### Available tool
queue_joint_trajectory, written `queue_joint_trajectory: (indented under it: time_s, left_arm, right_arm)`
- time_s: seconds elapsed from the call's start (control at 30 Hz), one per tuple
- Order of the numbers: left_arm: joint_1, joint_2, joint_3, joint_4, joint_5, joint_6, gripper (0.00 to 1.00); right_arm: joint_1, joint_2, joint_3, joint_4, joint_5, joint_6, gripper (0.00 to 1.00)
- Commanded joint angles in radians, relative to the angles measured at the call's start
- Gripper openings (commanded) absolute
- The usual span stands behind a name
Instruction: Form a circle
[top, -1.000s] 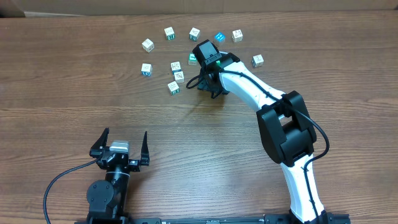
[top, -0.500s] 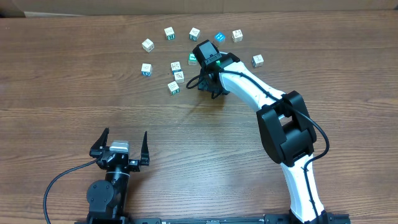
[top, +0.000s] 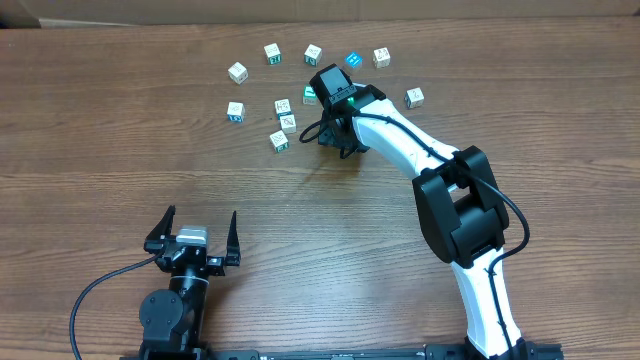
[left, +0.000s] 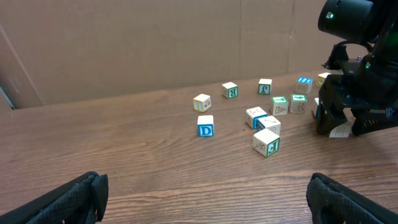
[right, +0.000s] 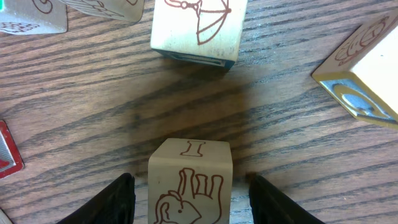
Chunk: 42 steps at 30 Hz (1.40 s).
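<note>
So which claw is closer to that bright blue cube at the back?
Right. The right gripper is down among the letter blocks, a little nearer the robot than the bright blue cube. The left gripper sits far back, open, by its own base.

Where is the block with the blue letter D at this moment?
Overhead, the D block lies on the left edge of the group, just below another block in the picture and left of the central cluster.

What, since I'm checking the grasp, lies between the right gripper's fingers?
One letter cube marked I, standing clear of both fingers; the right wrist view shows it.
</note>
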Motion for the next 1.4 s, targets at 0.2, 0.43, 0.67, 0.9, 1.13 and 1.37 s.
queue_joint_trajectory:
  time_s: [0.2,0.43,0.67,0.9,1.13,1.37]
  left_arm:
    - [0.006,-0.011,-0.003,0.001,-0.003,0.023,1.0]
    - [0.006,-0.011,-0.003,0.001,-0.003,0.023,1.0]
    - [0.006,-0.011,-0.003,0.001,-0.003,0.023,1.0]
    - [0.006,-0.011,-0.003,0.001,-0.003,0.023,1.0]
    - [0.006,-0.011,-0.003,0.001,-0.003,0.023,0.99]
    - [0.006,-0.011,-0.003,0.001,-0.003,0.023,1.0]
  right_arm:
    - [-0.006,0.004,-0.002,0.002,0.009,-0.001,0.56]
    - [-0.006,0.004,-0.002,0.003,0.009,-0.001,0.57]
    - [-0.006,0.004,-0.002,0.002,0.009,-0.001,0.58]
    - [-0.006,0.004,-0.002,0.002,0.008,-0.001,0.57]
    - [-0.006,0.004,-0.002,0.01,0.009,-0.001,0.57]
    - [-0.007,0.004,-0.002,0.011,0.009,-0.001,0.57]
